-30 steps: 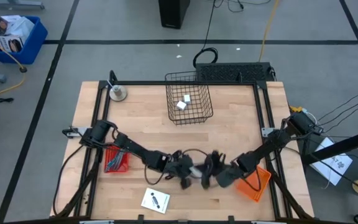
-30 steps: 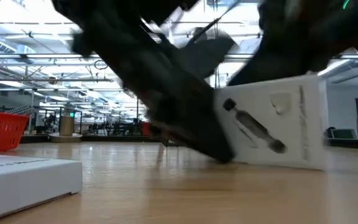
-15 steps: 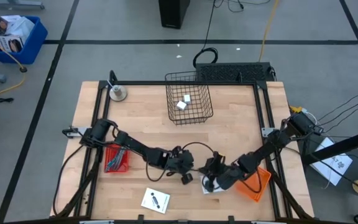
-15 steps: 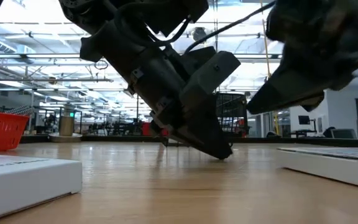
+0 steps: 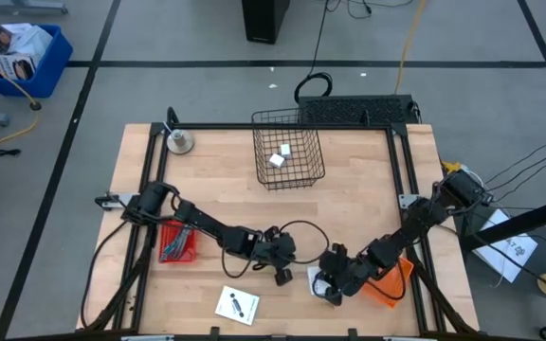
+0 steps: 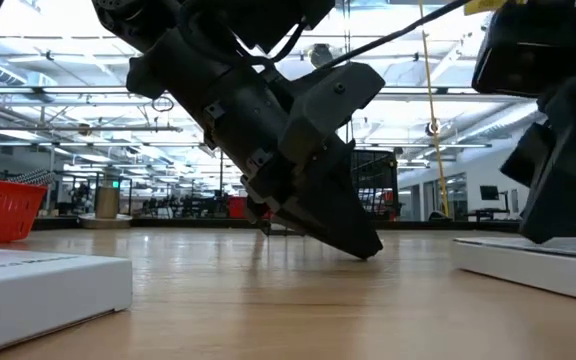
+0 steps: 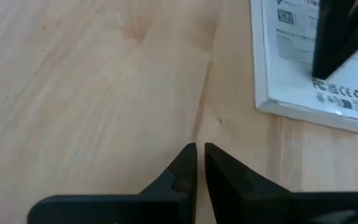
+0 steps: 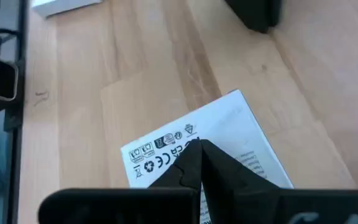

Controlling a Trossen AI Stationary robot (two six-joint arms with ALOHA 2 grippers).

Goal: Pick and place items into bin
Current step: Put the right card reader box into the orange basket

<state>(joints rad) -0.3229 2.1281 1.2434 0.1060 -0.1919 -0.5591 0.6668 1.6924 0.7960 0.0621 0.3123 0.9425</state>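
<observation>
A flat white box (image 5: pixel 318 280) with printed marks lies on the wooden table near its front edge, seen also in the low view (image 6: pixel 528 265). My right gripper (image 8: pixel 199 152) is shut, its tips on that box. My left gripper (image 7: pixel 199 152) is shut on nothing and slants down at bare wood just left of the box (image 7: pixel 297 68). A second white card (image 5: pixel 237 305) with a black mark lies flat near the front edge. The wire bin (image 5: pixel 260 152) stands at the far middle with small white blocks (image 5: pixel 280 156) in it. My right gripper sets its shut fingertips (image 8: pixel 194 163) on the box's top face (image 8: pixel 166 155), near the edge that carries the printed symbols. The fingers slant down from the table's right side. The box lies flat on the table under them.
A red basket (image 5: pixel 176 242) sits by the left arm and an orange basket (image 5: pixel 393 280) by the right arm. A round metal piece (image 5: pixel 179 142) stands at the far left corner. A black frame (image 5: pixel 401 170) runs along the table's edges. Bare wood lies between the grippers and the bin.
The white box stood tilted on its edge between the two grippers; it has dropped flat on the table. My right gripper has gone toward the near right, sunk a little and tipped further down, ending on the box. My left gripper kept still.
</observation>
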